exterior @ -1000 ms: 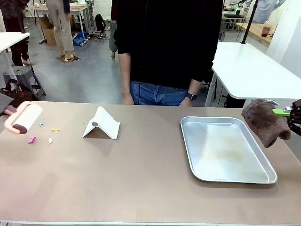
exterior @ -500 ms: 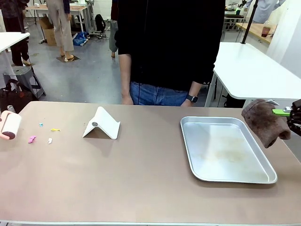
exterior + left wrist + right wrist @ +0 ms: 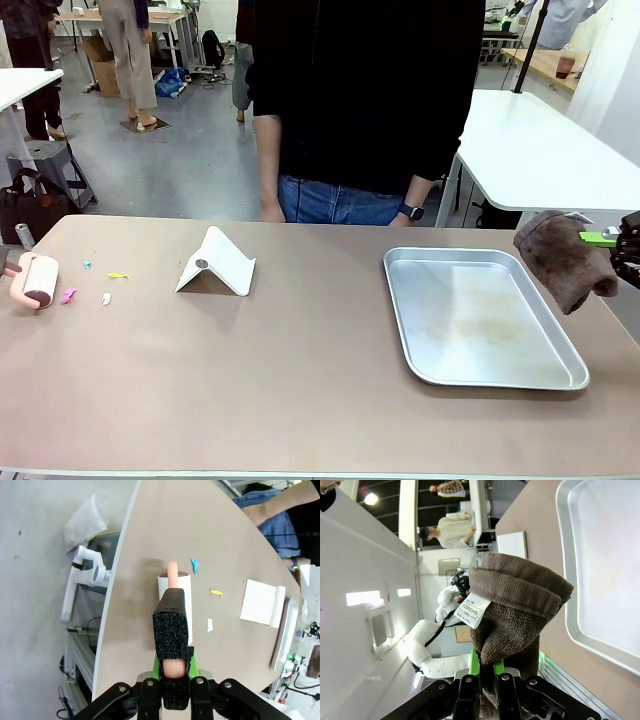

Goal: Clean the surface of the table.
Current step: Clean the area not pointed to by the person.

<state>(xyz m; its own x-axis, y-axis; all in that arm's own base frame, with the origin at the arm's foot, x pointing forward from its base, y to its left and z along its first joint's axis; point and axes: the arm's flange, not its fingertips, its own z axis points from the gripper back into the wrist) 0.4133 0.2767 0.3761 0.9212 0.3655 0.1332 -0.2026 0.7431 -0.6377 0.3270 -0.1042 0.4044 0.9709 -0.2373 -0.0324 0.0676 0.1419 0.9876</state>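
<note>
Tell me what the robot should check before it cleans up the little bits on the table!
1. Left gripper shut on the lint roller: ok.
2. Right gripper shut on the brown towel: ok.
3. Roller touching the table: cannot tell.
4. Scraps close beside the roller: ok.
5. Scraps apart from the white stand: ok.
6. Person's hand off the tabletop: ok.

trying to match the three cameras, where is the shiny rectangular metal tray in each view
Front view: the shiny rectangular metal tray lies lower right, on the tan table.
Left wrist view: the tray is a thin strip at the right edge.
Right wrist view: the tray takes the upper right, right of the brown towel.
Shared landmark: the white folded stand, on the table near the tray.
</note>
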